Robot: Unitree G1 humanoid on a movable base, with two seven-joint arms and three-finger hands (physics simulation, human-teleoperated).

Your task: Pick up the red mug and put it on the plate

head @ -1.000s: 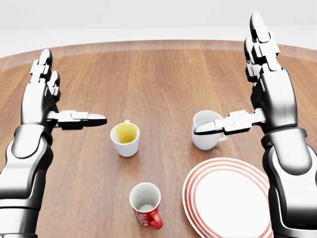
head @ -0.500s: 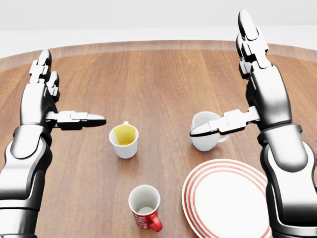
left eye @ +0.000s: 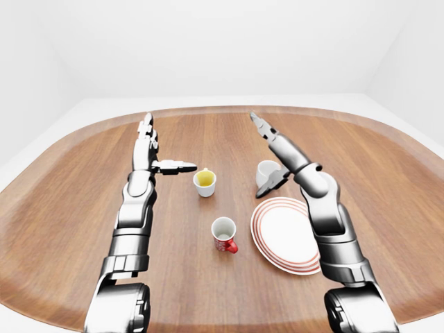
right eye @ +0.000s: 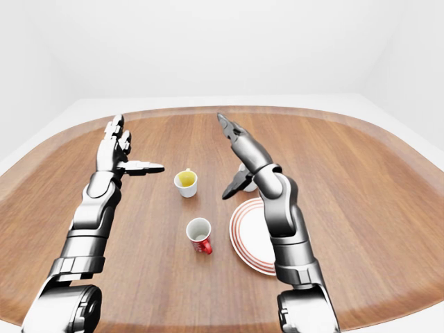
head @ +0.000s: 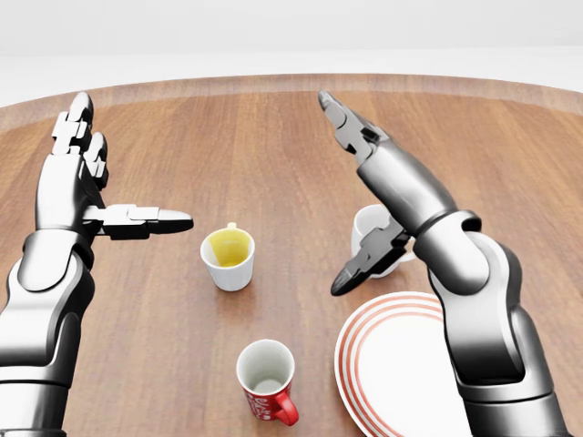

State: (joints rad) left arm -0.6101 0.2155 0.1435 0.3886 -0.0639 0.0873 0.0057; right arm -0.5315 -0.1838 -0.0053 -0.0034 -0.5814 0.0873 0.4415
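The red mug [head: 267,382] stands upright on the wooden table, white inside, handle toward the lower right. The white plate with red rings [head: 401,373] lies just right of it, a small gap between them. My right hand [head: 330,193] is open above the table, fingers stretched up-left and thumb pointing down-left, above the plate in the picture and well clear of the red mug. My left hand [head: 132,164] is open and empty at the left, fingers up and thumb pointing right.
A white cup with a yellow inside [head: 229,258] stands above the red mug in the head view. A white mug [head: 372,237] stands above the plate, partly hidden by my right thumb. The round table's rim [left eye: 229,109] runs across the top.
My right hand has swung left and tilted over, its fingers now leaning up-left and its thumb dropped in front of the white mug. The left hand and the dishes have not moved.
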